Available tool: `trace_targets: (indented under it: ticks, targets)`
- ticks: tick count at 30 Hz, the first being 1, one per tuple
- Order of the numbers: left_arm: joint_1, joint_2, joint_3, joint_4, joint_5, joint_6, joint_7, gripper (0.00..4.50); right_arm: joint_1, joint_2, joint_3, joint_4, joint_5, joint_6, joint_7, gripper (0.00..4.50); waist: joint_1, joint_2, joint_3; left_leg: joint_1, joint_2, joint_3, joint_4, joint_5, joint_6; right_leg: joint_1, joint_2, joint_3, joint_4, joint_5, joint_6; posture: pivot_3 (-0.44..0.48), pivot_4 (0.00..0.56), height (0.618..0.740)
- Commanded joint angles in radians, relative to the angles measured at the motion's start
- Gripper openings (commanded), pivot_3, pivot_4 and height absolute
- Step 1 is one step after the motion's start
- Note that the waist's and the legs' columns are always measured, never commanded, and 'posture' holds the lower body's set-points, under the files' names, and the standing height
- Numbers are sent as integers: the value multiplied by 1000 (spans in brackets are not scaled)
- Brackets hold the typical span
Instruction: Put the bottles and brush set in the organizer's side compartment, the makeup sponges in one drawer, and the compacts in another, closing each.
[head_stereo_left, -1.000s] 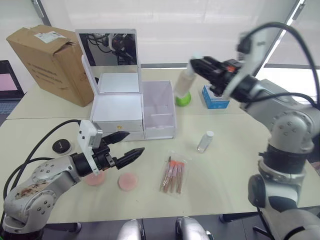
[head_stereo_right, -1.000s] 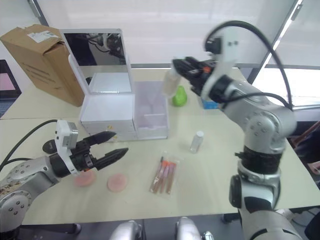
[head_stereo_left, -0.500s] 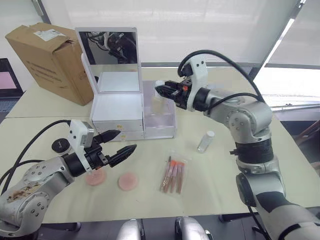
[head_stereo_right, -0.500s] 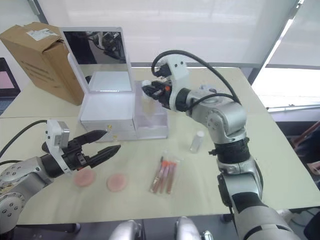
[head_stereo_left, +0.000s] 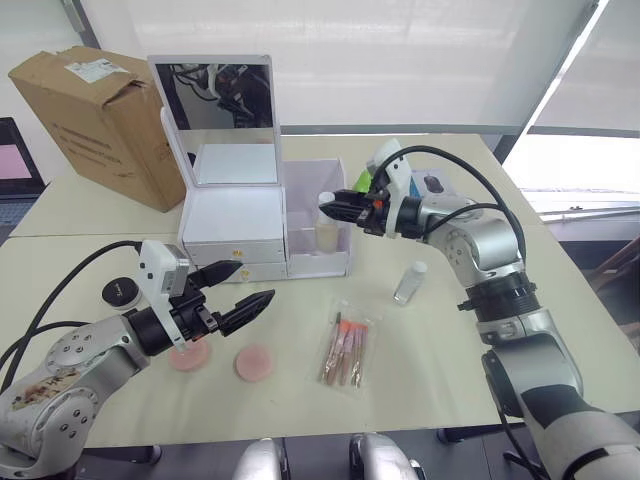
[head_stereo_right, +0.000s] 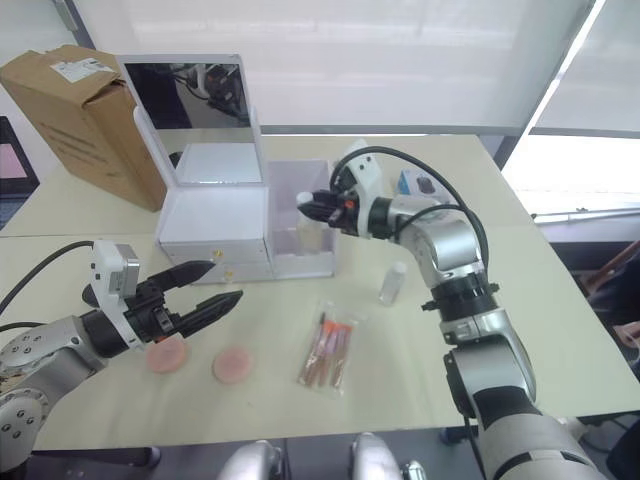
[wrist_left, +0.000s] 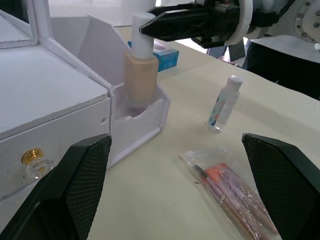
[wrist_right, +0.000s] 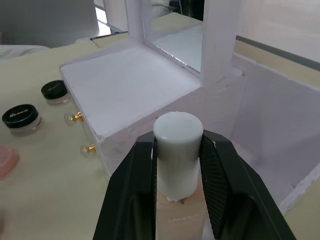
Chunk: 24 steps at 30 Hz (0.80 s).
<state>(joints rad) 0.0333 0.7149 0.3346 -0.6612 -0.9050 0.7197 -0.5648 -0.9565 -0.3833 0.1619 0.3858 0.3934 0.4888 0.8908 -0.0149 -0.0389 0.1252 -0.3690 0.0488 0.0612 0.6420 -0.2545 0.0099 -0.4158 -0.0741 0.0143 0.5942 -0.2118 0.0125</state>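
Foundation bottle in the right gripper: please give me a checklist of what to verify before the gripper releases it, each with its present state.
1. The right gripper grips the foundation bottle by its white cap: ok.
2. Bottle is upright: ok, it stands straight in the left wrist view.
3. Bottle is inside the side compartment of the organizer: ok, its lower part sits behind the front wall.
4. Bottle base rests on the compartment floor: cannot tell, the wall hides it.
5. Left gripper is away from the compartment: ok, open over the table near the pink sponges.
6. Small clear bottle and brush set are stowed: not ok, both are on the table.
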Motion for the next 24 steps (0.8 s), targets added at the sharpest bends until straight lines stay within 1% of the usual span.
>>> trace_targets:
  ticks: [1, 5, 8, 14, 17, 24]
  targets:
    - [-15, 15, 25, -32, -16, -9, 5, 4500, -44, -8, -34, 108, -27, -112, 89, 913, 1, 0, 0, 0, 0, 0, 0, 0, 0, 0, 0, 0, 0, 0, 0, 0, 150, 740]
    - [-18, 20, 25, -31, -20, -8, 6, 4500, -68, -5, -22, 267, -86, -237, 162, 913, 4, 0, 0, 0, 0, 0, 0, 0, 0, 2, -1, 0, 0, 0, 0, 0, 150, 740]
    - [-20, 21, 26, -28, -21, -8, 6, 4500, -94, 12, -20, 356, -115, -312, 188, 913, 3, 1, 0, 2, 0, 0, 0, 0, 0, 4, -1, -1, 0, 0, 0, 0, 150, 740]
    - [-22, 21, 23, -30, -22, -6, 8, 4500, -164, 60, -60, 418, -113, -362, 246, 913, 0, 2, 2, 1, 0, 0, 0, 0, 0, 3, -1, 0, 0, 0, 0, 0, 150, 740]
    - [-23, 23, 24, -30, -24, -4, 6, 4500, -192, 50, -34, 453, -162, -391, 269, 913, 0, 3, 2, 1, 0, 0, 0, 0, 0, 2, 0, -1, 0, 2, 4, 0, 150, 740]
    - [-20, 26, 27, -32, -28, -5, 7, 4500, -187, 56, -41, 557, -217, -448, 293, 913, 3, 2, 2, 1, 0, 1, 0, 0, 0, 3, -2, -1, 0, 0, 0, 0, 150, 740]
